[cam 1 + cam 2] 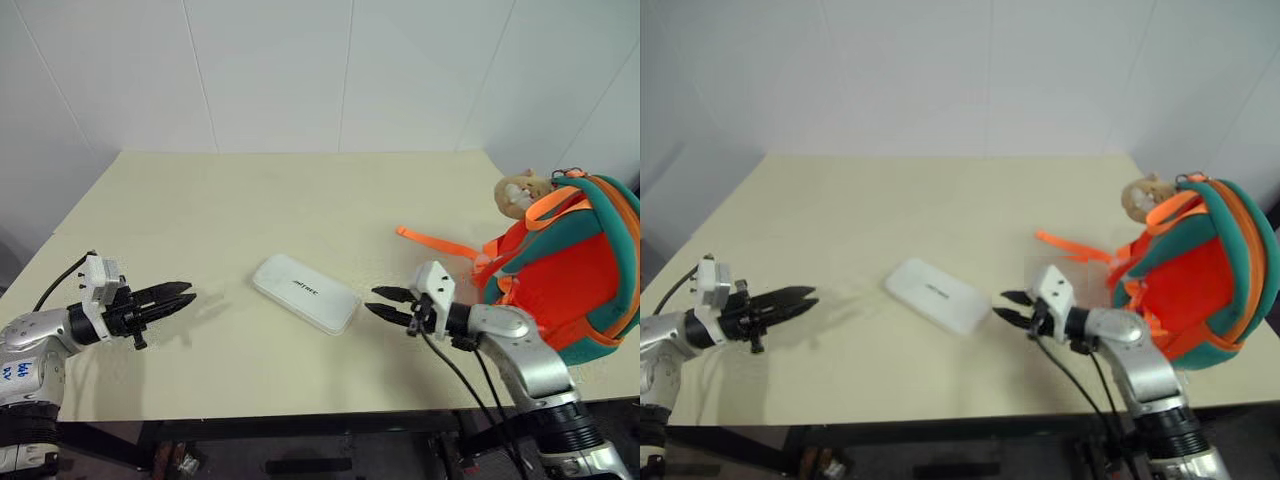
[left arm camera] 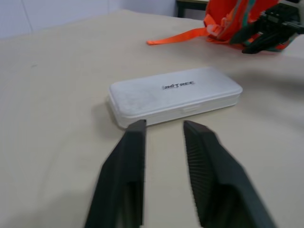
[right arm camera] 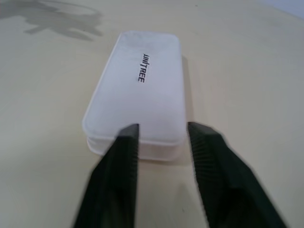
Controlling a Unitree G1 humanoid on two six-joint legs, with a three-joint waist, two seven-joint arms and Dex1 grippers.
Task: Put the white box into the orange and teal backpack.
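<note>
Lying flat on the pale cream bench top [image 1: 200,210], near the middle of its width and closer to the near edge than to the far edge, is 1 flat white rectangular plastic box [image 1: 305,292] with rounded corners and small dark lettering on its lid. Its long axis is set on a diagonal, one short end turned toward the far left corner, the other toward the near right corner.

1 small bright-orange fabric backpack with teal trim [image 1: 562,270] is stood at the right edge of the bench, partly overhanging it. A tan plush toy [image 1: 522,194] is seen at its top, on the side toward the far edge. 1 orange webbing strap [image 1: 436,243] is trailed from the backpack across the bench top toward the box, ending well short of it.

The left gripper [image 1: 187,293], with 2 black fingers, is held level above the left part of the bench, pointed at the box and apart from it. Its jaws are parted by a narrow gap; nothing is held between them.

The right gripper [image 1: 378,302], also with 2 black fingers, is held between the box and the backpack, pointed at the nearer short end of the box and just beside it. Its jaws are parted slightly wider, and nothing is gripped. Contact with the box is not seen.
</note>
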